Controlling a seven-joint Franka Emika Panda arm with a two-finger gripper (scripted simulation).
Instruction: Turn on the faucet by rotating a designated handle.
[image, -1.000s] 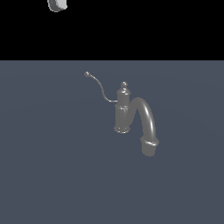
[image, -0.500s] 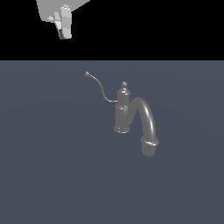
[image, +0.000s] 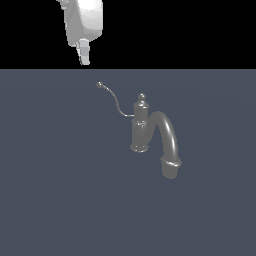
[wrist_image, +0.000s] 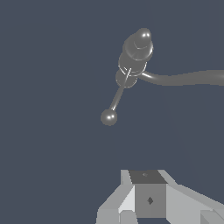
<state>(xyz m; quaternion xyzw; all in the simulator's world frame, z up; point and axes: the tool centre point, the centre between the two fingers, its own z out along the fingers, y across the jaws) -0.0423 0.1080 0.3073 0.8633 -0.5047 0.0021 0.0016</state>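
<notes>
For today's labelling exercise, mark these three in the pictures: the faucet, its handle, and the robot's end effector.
faucet (image: 140, 131): exterior view, on the upright column.
handle (wrist_image: 109, 117): wrist view, on the round knob at the lever's end.
end effector (image: 85, 54): exterior view, at its lower tip, above the handle's knob.

**Basically a grey-on-grey scene**

The faucet (image: 141, 127) is a shiny metallic grey with pale highlights along the spout, and the handle (image: 114, 100) is the same grey, knob included. The floor (image: 60, 190) is flat slate blue-grey, no pattern at all, under a solid black background (image: 190, 30). The gripper (image: 85, 56) is white to light grey, with a darker grey block showing in the wrist view.
</notes>
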